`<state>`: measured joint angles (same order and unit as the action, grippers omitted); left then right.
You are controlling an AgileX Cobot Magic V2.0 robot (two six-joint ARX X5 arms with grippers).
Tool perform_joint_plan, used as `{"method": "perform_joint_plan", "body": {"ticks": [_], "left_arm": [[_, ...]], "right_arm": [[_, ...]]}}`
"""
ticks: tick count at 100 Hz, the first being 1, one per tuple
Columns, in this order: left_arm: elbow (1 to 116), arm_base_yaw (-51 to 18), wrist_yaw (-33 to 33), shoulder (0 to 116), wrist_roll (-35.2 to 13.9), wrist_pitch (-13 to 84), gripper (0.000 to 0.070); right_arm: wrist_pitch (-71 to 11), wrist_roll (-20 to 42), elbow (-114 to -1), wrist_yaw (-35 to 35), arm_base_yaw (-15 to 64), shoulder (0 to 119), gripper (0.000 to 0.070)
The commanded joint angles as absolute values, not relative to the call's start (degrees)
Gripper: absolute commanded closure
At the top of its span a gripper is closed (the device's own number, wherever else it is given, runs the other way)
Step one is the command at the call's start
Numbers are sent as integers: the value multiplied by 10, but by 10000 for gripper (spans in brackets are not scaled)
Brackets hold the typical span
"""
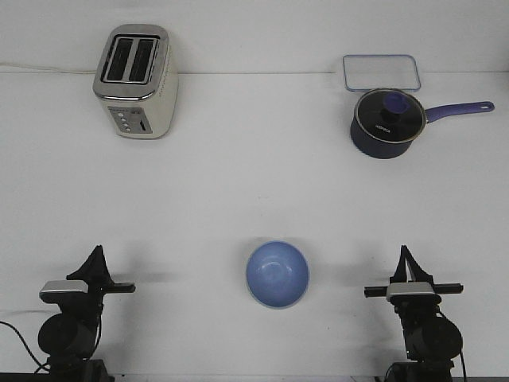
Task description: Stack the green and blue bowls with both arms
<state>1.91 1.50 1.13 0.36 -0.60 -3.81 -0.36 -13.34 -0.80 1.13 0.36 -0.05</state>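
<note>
Frontally, the blue bowl point(277, 274) sat upright near the middle of the table's near edge, between my two arms and touching neither. A thin pale rim showed around it, so the green bowl may already have been nested beneath; I could not tell for sure. My left gripper point(96, 253) rested near the near-left corner and my right gripper point(406, 255) near the near-right corner, each with its fingers drawn together to a point and nothing held. I judged the bowl light, stiff and glossy, so likely slippery and liable to chip if dropped; pinching the rim, one finger inside and one outside, seemed the safest hold. A toaster point(137, 81) stood at the far-left corner, a saucepan point(386, 121) and a lid point(382, 72) at the far right.
</note>
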Motion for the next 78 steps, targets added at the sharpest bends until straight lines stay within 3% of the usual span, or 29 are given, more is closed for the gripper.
{"method": "perform_joint_plan", "body": {"ticks": [1,78], "left_arm": [[8,15,9,3,-8,-44,686],[8,15,9,3,-8,-44,686]], "right_arm": [[8,-149,-7,11,3,1,700],[42,-157,-7,15,3,1,700]]}}
